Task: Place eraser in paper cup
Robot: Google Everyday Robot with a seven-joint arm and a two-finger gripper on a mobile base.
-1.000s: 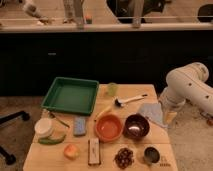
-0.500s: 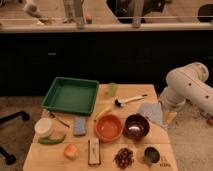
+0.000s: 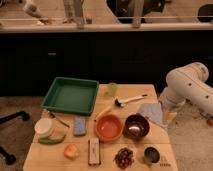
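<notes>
Currently the wooden bench (image 3: 50,160) carries everything, seen from its front edge. The white robot arm (image 3: 189,86) hangs over the bench's 3 o'clock edge. Its hand (image 3: 169,118) points down just off that edge, beside a grey-blue cloth (image 3: 150,113). The hand's jaws stand apart and nothing is in them.

The green tray (image 3: 70,95) sits at 10 o'clock, nothing in it. An orange bowl (image 3: 108,128) lies near the centre, with a dark bowl (image 3: 136,126) just beside it at its 3 o'clock. A light-blue sponge (image 3: 79,126) lies at the orange bowl's 9 o'clock.

The paper cup (image 3: 44,127) stands upright at the bench's 8 o'clock, near the left edge, a green vegetable (image 3: 51,139) just in front of it. The eraser (image 3: 93,151) lies flat at 6 o'clock by the front edge, long side running front to back. It is well apart from the paper cup and from the hand. An orange fruit (image 3: 71,151) lies just at its 9 o'clock.

A brush (image 3: 131,100) lies at 1 o'clock, a pale-green cup (image 3: 112,89) at 12 o'clock, a dark metal cup (image 3: 151,155) at 5 o'clock.
</notes>
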